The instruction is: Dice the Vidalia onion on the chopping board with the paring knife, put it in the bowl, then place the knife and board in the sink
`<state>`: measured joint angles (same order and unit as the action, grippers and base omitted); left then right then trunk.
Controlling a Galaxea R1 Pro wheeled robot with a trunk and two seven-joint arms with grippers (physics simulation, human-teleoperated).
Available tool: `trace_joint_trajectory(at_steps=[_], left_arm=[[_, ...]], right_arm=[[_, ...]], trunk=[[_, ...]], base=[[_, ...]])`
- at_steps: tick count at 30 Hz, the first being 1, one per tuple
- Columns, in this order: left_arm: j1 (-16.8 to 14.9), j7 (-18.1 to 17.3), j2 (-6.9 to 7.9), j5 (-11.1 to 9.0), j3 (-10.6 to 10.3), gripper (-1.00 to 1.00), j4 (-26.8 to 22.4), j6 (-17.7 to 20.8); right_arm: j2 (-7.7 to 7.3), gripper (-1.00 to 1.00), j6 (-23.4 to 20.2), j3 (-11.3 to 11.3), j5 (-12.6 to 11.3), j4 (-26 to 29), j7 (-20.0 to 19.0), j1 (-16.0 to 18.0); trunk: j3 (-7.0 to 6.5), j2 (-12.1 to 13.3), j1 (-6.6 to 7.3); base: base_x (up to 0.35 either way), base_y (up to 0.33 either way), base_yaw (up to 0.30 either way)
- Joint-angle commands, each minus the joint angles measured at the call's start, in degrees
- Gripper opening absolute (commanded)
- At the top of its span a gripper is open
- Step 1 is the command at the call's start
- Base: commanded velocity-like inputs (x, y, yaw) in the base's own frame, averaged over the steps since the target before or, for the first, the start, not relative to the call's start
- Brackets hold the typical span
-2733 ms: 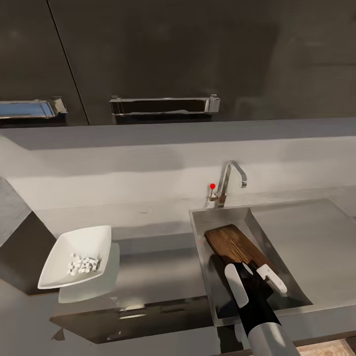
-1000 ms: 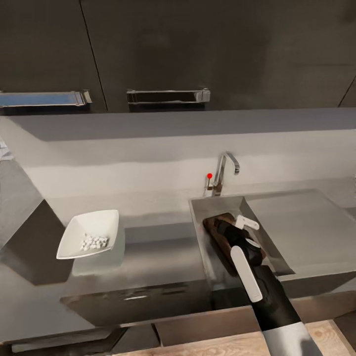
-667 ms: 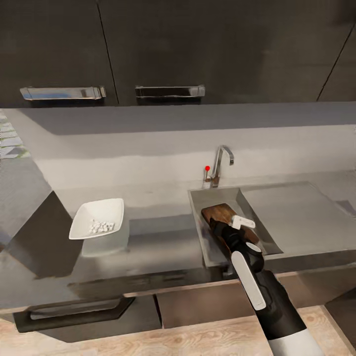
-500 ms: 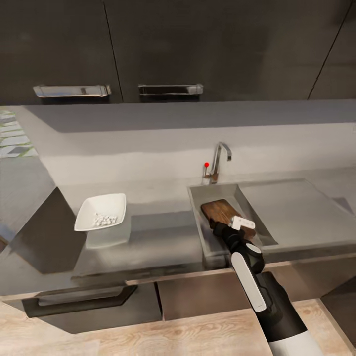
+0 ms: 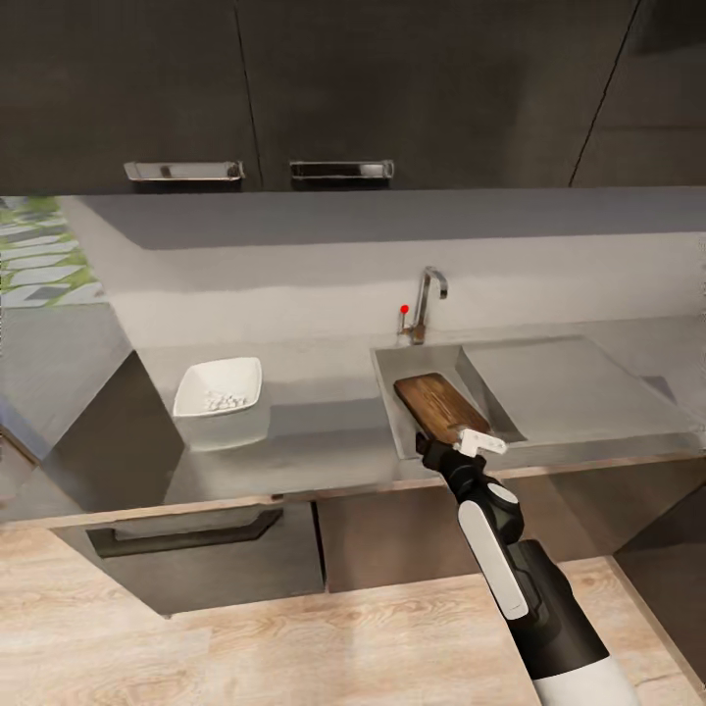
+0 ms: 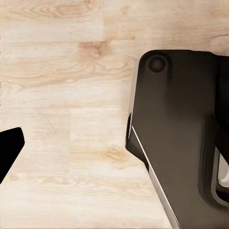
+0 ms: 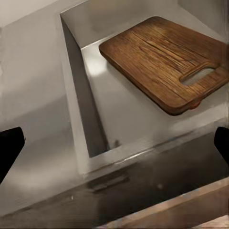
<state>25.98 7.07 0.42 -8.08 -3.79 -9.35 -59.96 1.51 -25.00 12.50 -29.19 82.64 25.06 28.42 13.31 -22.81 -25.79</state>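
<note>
The dark brown chopping board [image 5: 439, 407] lies inside the steel sink [image 5: 392, 412], its handle slot toward the front. In the right wrist view the chopping board [image 7: 164, 59] rests on the basin floor, and a small reddish spot peeks out under its handle end; the paring knife is otherwise hidden. My right gripper [image 5: 457, 447] hovers open and empty at the basin's front rim, its fingertips [image 7: 9, 148] spread wide. The white bowl [image 5: 221, 389] holds diced onion [image 5: 225, 400] on the grey countertop [image 5: 324, 431], left of the sink. My left gripper [image 6: 114, 150] points at the floor, one dark fingertip [image 6: 8, 149] showing.
The chrome tap [image 5: 425, 302] with its red-tipped lever stands behind the basin, and the drainboard [image 5: 569, 387] runs off to the right. Dark cabinet fronts [image 5: 196, 554] sit below the worktop. Wood-plank floor [image 5: 294, 647] lies between me and the counter. My dark base [image 6: 186, 138] shows beside the left gripper.
The whole view has pulled back from the counter, bringing floor and lower cabinets into sight. My right gripper has drawn back from over the board to the basin's front rim, still open.
</note>
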Motion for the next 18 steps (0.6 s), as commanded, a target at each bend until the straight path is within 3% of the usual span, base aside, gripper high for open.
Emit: trace_joint_trajectory(at_steps=[1,16,18], left_arm=[[0.0,0.2,0.02,-0.4,-0.4,1.00,-0.1,0.0],[0.0,0.3,0.02,-0.4,-0.4,1.00,-0.1,0.0],[0.0,0.2,0.02,-0.4,-0.4,1.00,-0.1,0.0]], right_arm=[[-0.03,1.00,0.1,0.1,-0.5,0.1,0.5,0.1],[-0.08,1.00,0.3,0.2,-0.5,0.1,0.5,-0.2],[-0.09,1.00,0.3,1.0,-0.5,0.1,0.5,-0.3]], trunk=[[0.11,-0.1,0.00],[0.11,-0.1,0.00],[0.11,-0.1,0.00]], base=[[-0.331,0.000,0.000],[-0.331,0.000,0.000],[-0.331,0.000,0.000]])
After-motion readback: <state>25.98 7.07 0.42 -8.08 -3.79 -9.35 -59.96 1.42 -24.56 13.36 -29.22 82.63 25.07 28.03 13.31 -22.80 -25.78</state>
